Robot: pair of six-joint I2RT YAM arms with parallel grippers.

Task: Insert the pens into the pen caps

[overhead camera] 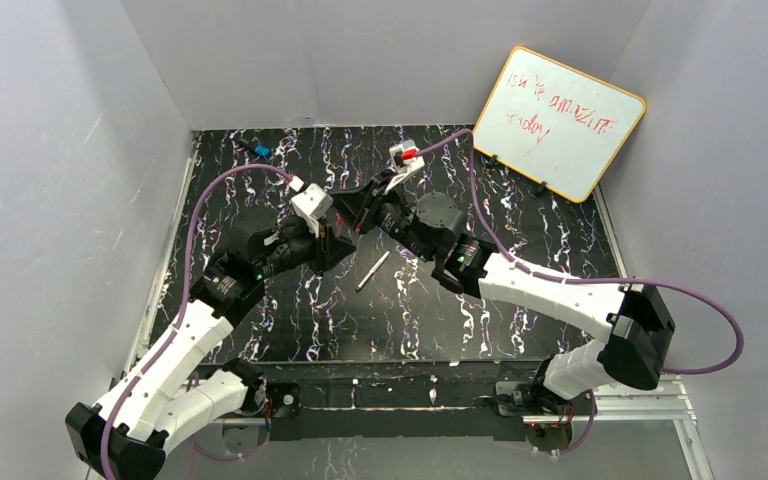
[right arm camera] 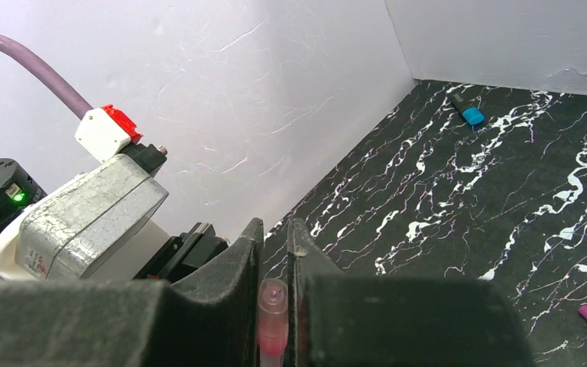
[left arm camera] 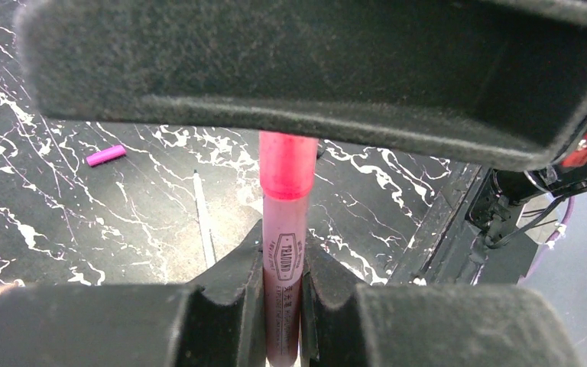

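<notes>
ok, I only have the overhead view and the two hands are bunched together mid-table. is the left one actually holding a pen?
Observer: Yes. The left wrist view shows the left hand shut on a pink pen, gripped by the barrel.
Operator: cap on it?
Observer: A wider pink cap sits over the pen's far end; the right hand grips that cap.
Operator: any loose caps?
Observer: One magenta cap lies on the table, past the white pen.
</notes>
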